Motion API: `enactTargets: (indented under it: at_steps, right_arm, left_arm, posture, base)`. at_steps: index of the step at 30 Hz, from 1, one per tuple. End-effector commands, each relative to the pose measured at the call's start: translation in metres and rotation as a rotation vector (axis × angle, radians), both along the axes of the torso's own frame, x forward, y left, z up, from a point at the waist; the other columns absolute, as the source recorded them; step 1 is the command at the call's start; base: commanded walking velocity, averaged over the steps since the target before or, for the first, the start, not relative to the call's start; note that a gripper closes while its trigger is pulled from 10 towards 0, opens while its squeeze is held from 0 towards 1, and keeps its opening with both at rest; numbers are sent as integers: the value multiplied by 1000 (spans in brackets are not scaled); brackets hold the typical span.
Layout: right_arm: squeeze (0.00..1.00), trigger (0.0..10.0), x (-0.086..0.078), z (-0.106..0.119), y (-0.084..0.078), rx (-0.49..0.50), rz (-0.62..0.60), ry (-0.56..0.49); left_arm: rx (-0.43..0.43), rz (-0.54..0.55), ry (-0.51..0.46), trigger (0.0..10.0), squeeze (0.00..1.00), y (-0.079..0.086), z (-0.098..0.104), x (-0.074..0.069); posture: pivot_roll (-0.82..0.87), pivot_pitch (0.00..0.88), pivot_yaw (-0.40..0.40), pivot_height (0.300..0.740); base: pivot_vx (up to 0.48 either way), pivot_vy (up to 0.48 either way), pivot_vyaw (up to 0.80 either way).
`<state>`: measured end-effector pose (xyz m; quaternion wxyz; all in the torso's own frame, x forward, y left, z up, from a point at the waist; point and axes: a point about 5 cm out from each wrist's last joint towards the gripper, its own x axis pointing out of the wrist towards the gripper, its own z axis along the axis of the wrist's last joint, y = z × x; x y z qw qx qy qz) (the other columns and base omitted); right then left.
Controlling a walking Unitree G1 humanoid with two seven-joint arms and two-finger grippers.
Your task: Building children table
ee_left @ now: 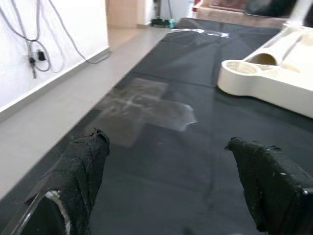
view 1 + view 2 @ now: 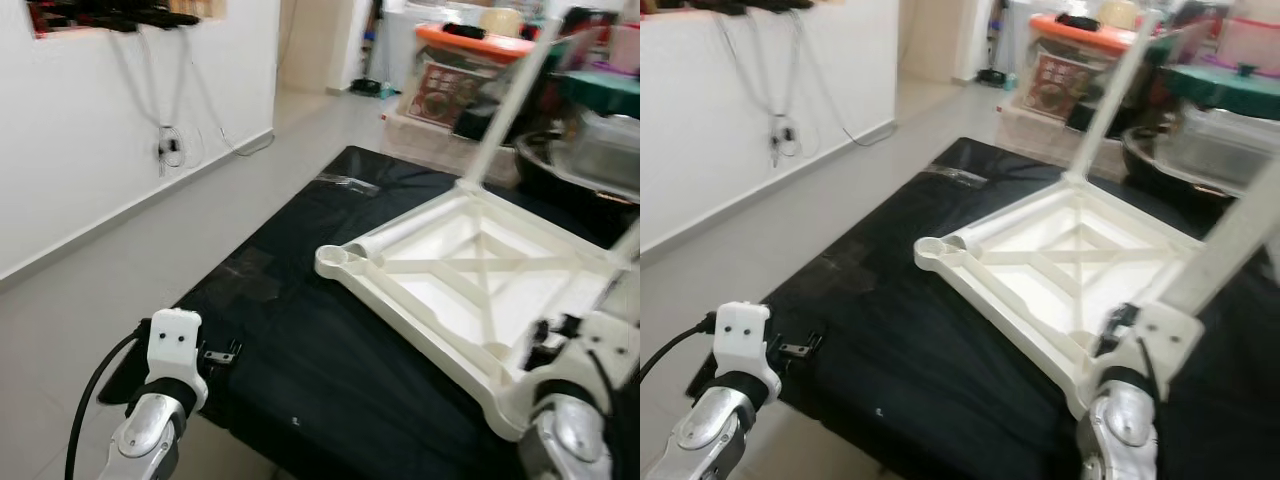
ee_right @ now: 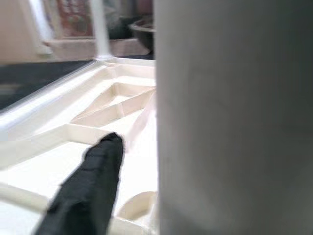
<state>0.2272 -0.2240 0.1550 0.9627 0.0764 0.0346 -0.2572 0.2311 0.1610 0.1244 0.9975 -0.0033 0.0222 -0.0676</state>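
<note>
Tabletop (image 2: 470, 275), white plastic, is lying upside down on a black sheet (image 2: 330, 370) spread over a table, ribbed underside facing up with diagonal braces crossing the middle. One leg (image 2: 510, 100) is already standing upright in the far corner socket, rising toward the clutter behind. The near-left corner socket (image 2: 335, 260) is sitting open and round, with a loose leg (image 2: 400, 235) lying along the frame edge right beside it.

Right gripper (image 3: 98, 181) is sitting at the tabletop's near corner, low in the head views, next to a second leg (image 2: 1230, 245) that is slanting up and away from that corner. In the right wrist view this leg is looming very close as a pale blurred column beside one black finger (image 3: 90, 188); the other finger is hidden, so whether the gripper is grasping the leg cannot be told.

Left gripper (image 1: 171, 196) is hovering low over the black sheet near its left edge, well apart from the tabletop, fingers (image 1: 85, 166) spread wide and holding nothing. A patch of clear tape (image 1: 146, 110) is shining on the sheet ahead of it.

White wall (image 2: 100, 120) with dangling cables (image 2: 170, 145) is running along the left. Storage boxes with an orange lid (image 2: 470, 42) are standing at the back.
</note>
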Motion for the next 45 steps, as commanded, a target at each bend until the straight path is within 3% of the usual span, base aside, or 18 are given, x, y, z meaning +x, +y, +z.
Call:
enactTargets:
  at_steps: [1, 2, 4, 7, 9, 12, 14, 15, 18, 19, 24, 26, 28, 29, 30, 32, 40, 45]
  right_arm:
    - [1000, 10000, 8, -1, 7, 44, 76, -9]
    - [0, 10000, 19, 9, 2, 37, 139, -41]
    - [0, 10000, 34, 24, -10, -25, 312, -74]
    - [0, 10000, 37, 26, -13, -41, 365, -75]
    - [0, 10000, 34, 18, 0, -77, 646, -68]
    - [0, 10000, 31, 14, 6, -86, 749, -58]
    - [0, 9294, 31, 0, 12, -80, 845, -14]
    - [0, 6471, 36, -10, 14, -69, 868, 19]
    - [0, 6314, 42, -17, 13, -61, 861, 36]
    - [0, 0, 52, -20, 7, -59, 771, 34]
    - [0, 0, 66, -20, -16, -35, 439, 17]
    - [0, 0, 45, -36, -53, 21, -68, 129]
    - [0, 0, 45, -36, -53, 21, -68, 129]
    - [0, 0, 28, -45, -63, 51, -247, 175]
    - [0, 0, 28, -45, -63, 51, -247, 175]
    - [0, 0, -10, -52, -68, 8, -456, 240]
    - [0, 0, -45, -53, -69, -127, -529, 283]
    - [0, 0, -63, -54, -106, -171, -678, 298]
  left_arm:
    - [0, -8, 4, 10000, 0, -2, 1, 0]
    - [-2, -5, 2, 10000, 0, -2, 2, 0]
    - [-6, 0, -3, 10000, 0, -3, 3, 1]
    - [-8, 1, -4, 10000, 0, -3, 3, 2]
    - [-9, -1, -5, 10000, 0, -4, 2, 3]
    - [-10, -1, -5, 10000, 0, -4, 2, 3]
    - [-11, 0, -7, 10000, 0, -4, 2, 4]
    - [-10, 3, -11, 10000, 0, -4, 2, 5]
    - [-9, 6, -15, 10000, 0, -4, 3, 5]
    - [-9, 10, -17, 10000, 0, -3, 3, 5]
    - [-7, 17, -20, 10000, 0, -2, 2, 6]
    - [-3, 11, -18, 10000, 0, -1, 2, 5]
    - [-3, 11, -18, 10000, 0, -1, 2, 5]
    - [-2, 10, -16, 10000, 0, -1, 2, 4]
    - [-2, 10, -16, 10000, 0, -1, 2, 4]
    - [1, 9, -12, 10000, 0, 0, 1, 3]
    - [2, 21, 3, 10000, 0, 3, -1, 1]
    - [1, 26, 3, 10000, 0, 3, -2, 0]
  posture:
    - [186, 0, -116, 740]
    - [192, 0, -124, 740]
    - [196, 0, -131, 740]
    - [196, 0, -131, 740]
    - [205, 0, -137, 740]
    - [205, 0, -137, 740]
    - [222, 0, -141, 740]
    - [229, 0, -144, 740]
    - [233, 0, -146, 740]
    - [235, 0, -149, 740]
    - [235, 0, -152, 740]
    - [225, 0, -139, 740]
    - [225, 0, -139, 740]
    - [224, 0, -138, 740]
    - [224, 0, -138, 740]
    - [211, 0, -127, 740]
    - [185, 0, -129, 740]
    - [190, 0, -141, 740]
  base:
    - [0, 0, 0]
    - [0, 0, 0]
    - [0, 0, 0]
    - [0, 0, 0]
    - [0, 0, 0]
    - [0, 0, 0]
    - [0, 0, 0]
    - [0, 0, 0]
    - [0, 0, 0]
    - [0, 0, 0]
    - [0, 0, 0]
    - [0, 0, 0]
    - [0, 0, 0]
    - [0, 0, 0]
    - [0, 0, 0]
    - [0, 0, 0]
    - [0, 0, 0]
    - [0, 0, 0]
